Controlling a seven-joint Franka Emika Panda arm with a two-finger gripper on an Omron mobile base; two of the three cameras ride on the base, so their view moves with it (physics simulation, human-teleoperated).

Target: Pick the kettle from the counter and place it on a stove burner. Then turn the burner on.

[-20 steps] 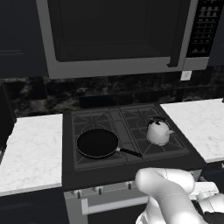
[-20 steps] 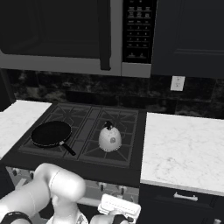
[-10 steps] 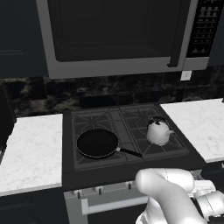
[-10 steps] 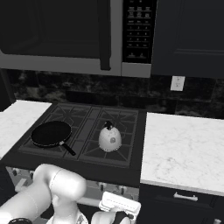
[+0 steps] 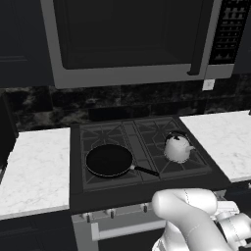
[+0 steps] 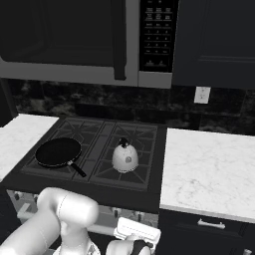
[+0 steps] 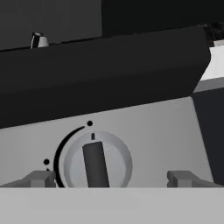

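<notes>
The pale kettle [image 5: 177, 147] [image 6: 124, 156] stands upright on the front right stove burner [image 5: 192, 166] [image 6: 109, 173] of the dark cooktop, free of any grip. My gripper [image 7: 111, 179] is low in front of the stove's grey control panel [image 7: 175, 131] and is open. Its fingertips [image 7: 43, 178] sit on either side of a round knob [image 7: 96, 162] without touching it. The knob's dark bar stands upright, pointing at the mark above it. The white marble counter [image 5: 220, 139] [image 6: 209, 169] lies right of the stove.
A black frying pan [image 5: 109, 160] [image 6: 58, 152] rests on the front left burner, handle pointing right. A microwave [image 5: 132, 39] hangs above the cooktop. More counter [image 5: 34, 162] lies to the left. My white arm [image 5: 191, 215] fills the space before the oven front.
The arm has shifted only slightly, low in front of the stove. Kettle and pan have stayed where they were.
</notes>
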